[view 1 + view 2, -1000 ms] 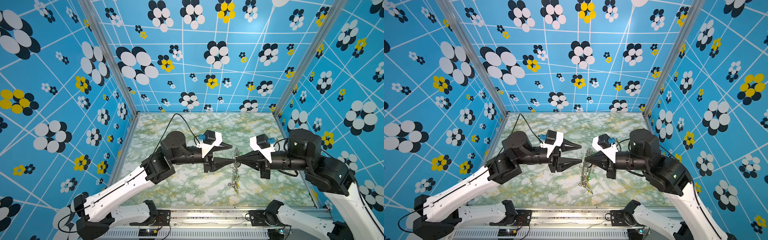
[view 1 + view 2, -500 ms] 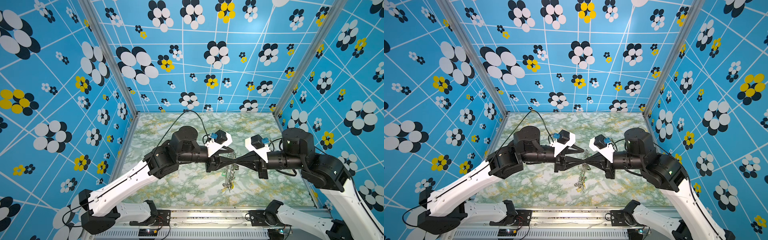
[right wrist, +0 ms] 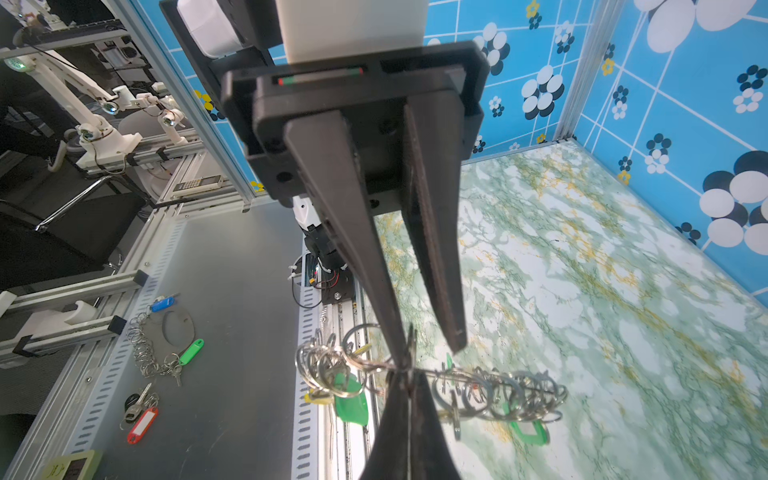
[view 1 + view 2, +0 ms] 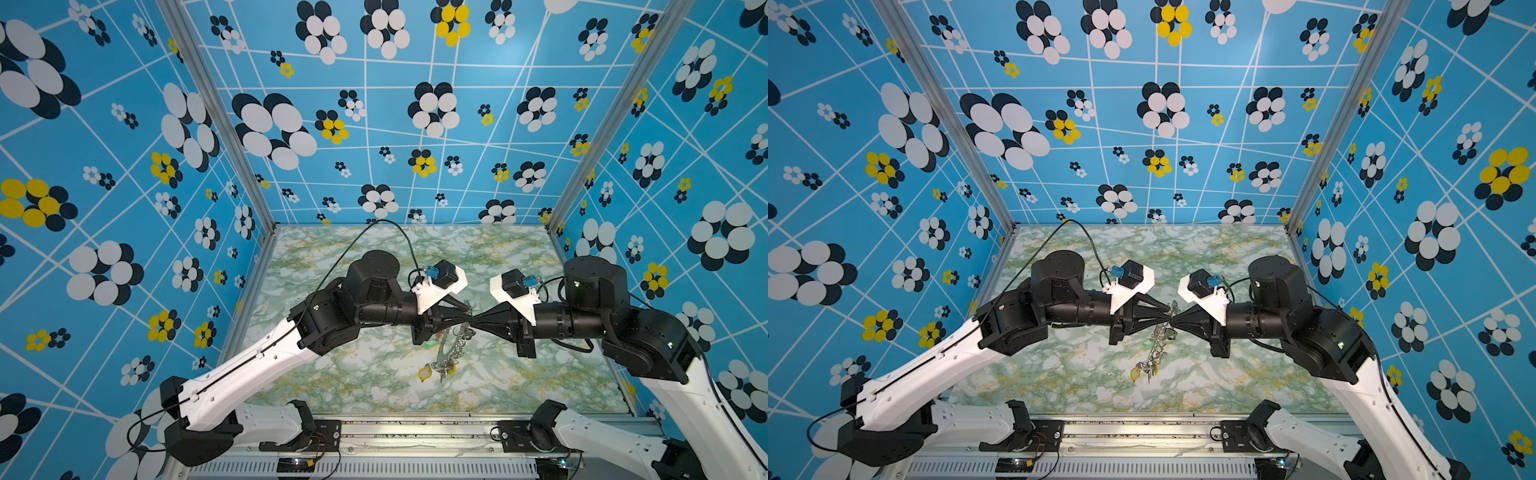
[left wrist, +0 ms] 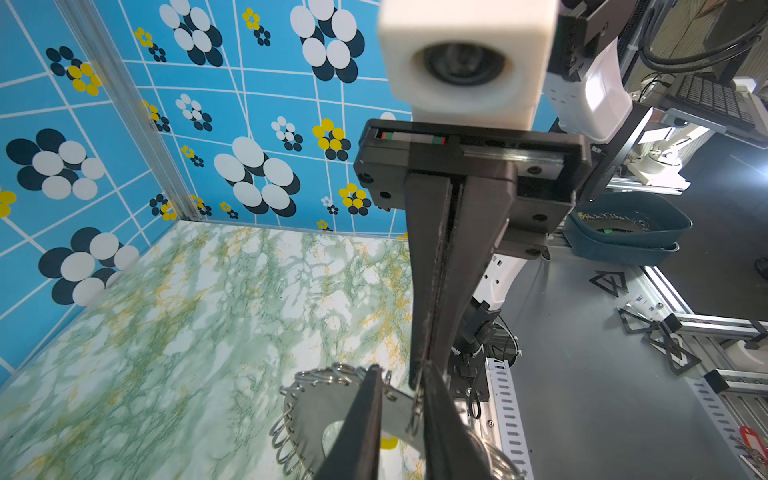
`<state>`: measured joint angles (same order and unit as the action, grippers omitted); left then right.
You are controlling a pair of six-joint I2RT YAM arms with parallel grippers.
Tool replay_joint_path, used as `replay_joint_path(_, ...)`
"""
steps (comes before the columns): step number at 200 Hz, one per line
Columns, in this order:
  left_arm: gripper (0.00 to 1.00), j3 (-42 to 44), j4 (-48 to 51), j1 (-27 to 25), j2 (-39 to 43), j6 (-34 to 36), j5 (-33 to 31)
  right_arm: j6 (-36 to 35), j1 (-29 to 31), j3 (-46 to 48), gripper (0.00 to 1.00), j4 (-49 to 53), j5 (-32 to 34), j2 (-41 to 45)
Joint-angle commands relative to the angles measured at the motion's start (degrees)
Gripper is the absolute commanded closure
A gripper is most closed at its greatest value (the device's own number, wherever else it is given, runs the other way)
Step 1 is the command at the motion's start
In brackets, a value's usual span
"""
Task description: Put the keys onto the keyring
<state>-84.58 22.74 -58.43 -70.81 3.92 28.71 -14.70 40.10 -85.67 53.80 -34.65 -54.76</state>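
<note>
The keyring [image 4: 446,353] [image 4: 1158,351], a flat grey disc rimmed with wire loops, hangs on edge above the marble floor. My right gripper [image 4: 476,323] [image 3: 409,374] is shut on its upper rim. Facing it tip to tip, my left gripper [image 4: 469,316] [image 5: 399,370] is open by a narrow gap. Its fingers straddle the disc's [image 5: 316,411] rim, and one wire loop [image 5: 415,411] lies against a finger. From the right wrist, one left fingertip [image 3: 405,357] touches the rim while the second stands apart. Yellow [image 4: 424,372] and green [image 3: 351,395] tags dangle. Keys hang among them.
The marble floor [image 4: 374,374] is walled in blue on three sides. Outside the cell, a grey bench [image 3: 232,332] carries a spare ring with blue and green tags [image 3: 166,332] and a loose key with a red tag [image 3: 139,409]. A blue bin [image 5: 623,232] stands beyond.
My left arm has dipped slightly with its fingertips at the keyring's rim, and its jaws have narrowed from wide open. The right gripper has kept its hold and dipped slightly.
</note>
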Motion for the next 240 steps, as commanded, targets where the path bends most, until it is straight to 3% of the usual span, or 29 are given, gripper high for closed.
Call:
replay_joint_path(1,0.85,-1.04,0.22,-0.29,0.32,0.06,0.77,-1.1,0.42,-1.74,1.0,-1.01,-0.5,0.42)
replay_joint_path(29,1.0,-0.94,-0.02,-0.33,0.49,0.12,1.3,-1.1,0.41,-1.87,1.0,-1.14,-0.34,0.36)
replay_joint_path(117,1.0,2.61,-6.14,-0.3,3.13,0.41,1.67,-0.68,0.4,-2.18,1.0,-1.29,0.4,0.52)
replay_joint_path(175,1.0,6.3,-13.28,0.16,5.84,-0.57,1.09,-0.42,0.42,-2.05,0.7,-0.77,2.87,1.44)
replay_joint_path(240,1.0,11.03,-24.37,1.72,7.3,-4.55,3.69,-0.02,0.42,-0.12,0.65,-2.33,1.48,2.41)
